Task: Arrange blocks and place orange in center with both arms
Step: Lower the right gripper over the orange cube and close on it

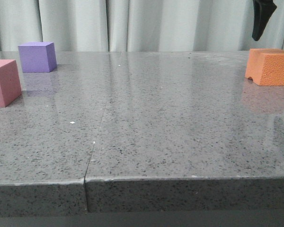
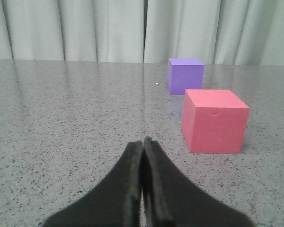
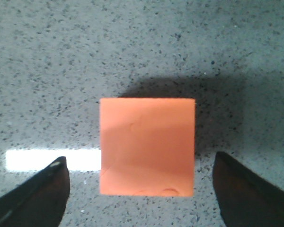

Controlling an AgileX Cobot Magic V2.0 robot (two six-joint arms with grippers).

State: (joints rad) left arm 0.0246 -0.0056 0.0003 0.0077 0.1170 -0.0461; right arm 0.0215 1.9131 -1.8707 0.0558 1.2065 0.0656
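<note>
Orange cube: rests on the table at the far right, well apart from the other two blocks. Rough pebbled faces, a small notch at one bottom edge. Not yet in the center.
Purple cube: far left of the table, toward the curtain.
Pink cube: left edge, nearer the camera than the purple one, close to it but not touching.
Layout, judged: two blocks at the left and one at the right leave the middle of the table free, so the orange cube has to cross toward it.
Right gripper: hangs above the orange cube, pointing straight down. In the front view only one dark finger shows above the block, clear of it. Placement reads as a line-up for a top grasp.
Right claw opening: wide. In the right wrist view the two fingers stand one on each side of the orange top face, gaps visible on both sides. Holds nothing, touches nothing.
Left gripper: low over the table, aimed level across it, with the pink cube just ahead to one side and the purple cube beyond.
Left claw opening: none; fingers pressed together, nothing between them.
Step in hand, judged: descent onto the orange cube is still to come.
</note>
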